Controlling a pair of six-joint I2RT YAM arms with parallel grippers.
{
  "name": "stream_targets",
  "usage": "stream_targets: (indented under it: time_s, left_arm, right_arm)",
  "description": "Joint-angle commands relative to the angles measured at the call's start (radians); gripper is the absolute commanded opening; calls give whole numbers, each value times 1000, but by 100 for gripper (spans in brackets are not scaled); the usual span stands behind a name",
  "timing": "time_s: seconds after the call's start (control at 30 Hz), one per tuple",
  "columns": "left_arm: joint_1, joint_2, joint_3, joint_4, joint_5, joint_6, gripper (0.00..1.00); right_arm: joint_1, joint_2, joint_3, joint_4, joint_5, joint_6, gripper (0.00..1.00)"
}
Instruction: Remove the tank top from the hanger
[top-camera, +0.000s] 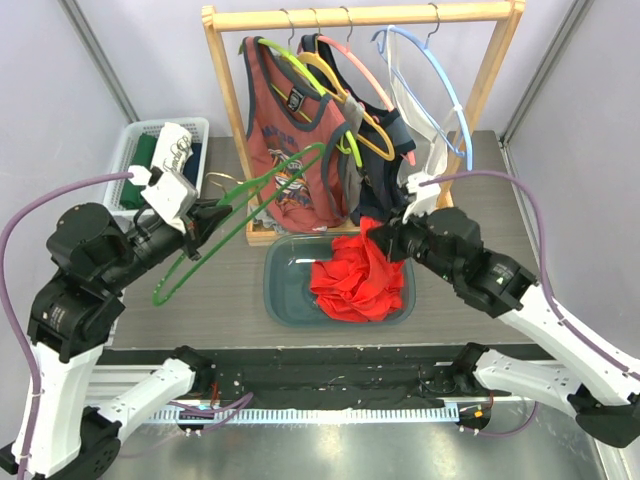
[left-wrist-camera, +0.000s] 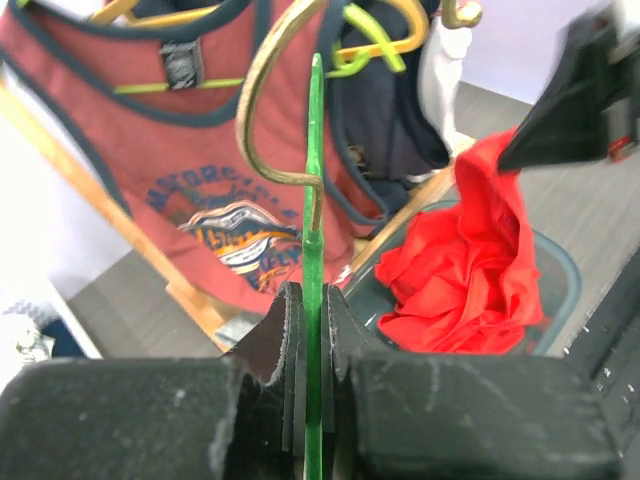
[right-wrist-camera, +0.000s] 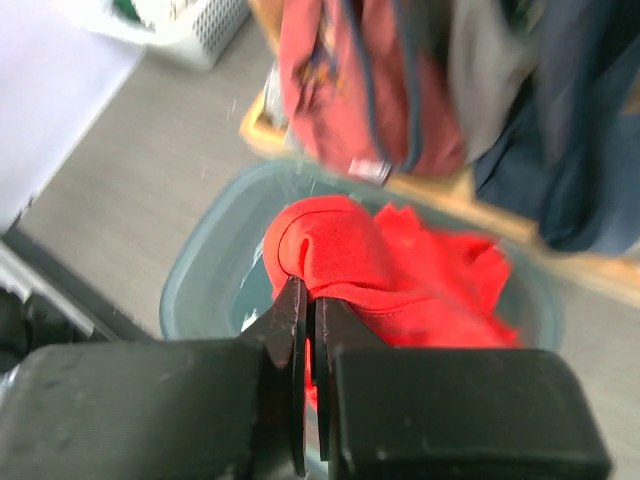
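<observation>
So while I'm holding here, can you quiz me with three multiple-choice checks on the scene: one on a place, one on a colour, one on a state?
1. Where does most of the red tank top lie?
A. Over the rack rail
B. In the grey bin
C. In the white basket

2. What colour is the hanger in the left gripper?
A. Green
B. Blue
C. Pink

3. What state is the right gripper in?
A. Wide open over bare table
B. Shut on the red tank top
C. Shut on a hanger

Answers:
1 B, the top view shows the red cloth piled inside the bin.
2 A, the left wrist view shows a green bar between the closed fingers.
3 B, the right wrist view shows red fabric pinched between the fingers.
</observation>
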Motion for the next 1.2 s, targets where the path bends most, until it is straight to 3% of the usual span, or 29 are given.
stream_targets:
  time_s: [0.0, 0.07, 0.1, 0.17, 0.2, 0.3, 0.5, 0.63, 0.9, 1.17]
  left_arm:
    - [1, 32, 92, -49, 197, 54, 5]
    - [1, 55, 106, -68, 242, 35, 4]
    - [1, 63, 109, -77, 265, 34, 3]
    - [0, 77, 112, -103, 319, 43, 1]
    - [1, 84, 111, -117, 331, 50, 1]
    - [1, 116, 115, -187, 384, 74, 0]
    - [1, 201, 143, -322, 430, 137, 0]
    - [1, 235, 160, -384, 477, 169, 0]
    - [0, 305, 242, -522, 718, 182, 0]
    - [0, 333, 232, -493, 861, 106, 0]
  right_arm:
    - [3, -14, -145, 71, -132, 90, 1]
    - [4, -10, -221, 105, -163, 116, 1]
    - [3, -6, -241, 114, -203, 119, 8]
    - [3, 9, -265, 125, -231, 110, 30]
    - [3, 20, -259, 115, -248, 84, 61]
    - [4, 58, -150, 4, -275, -20, 87]
    - [3, 61, 183, -326, -418, -189, 94]
    - [5, 56, 325, -411, -517, -265, 96]
    - [5, 119, 377, -325, -691, -289, 94]
    - [14, 147, 366, -192, -812, -267, 91]
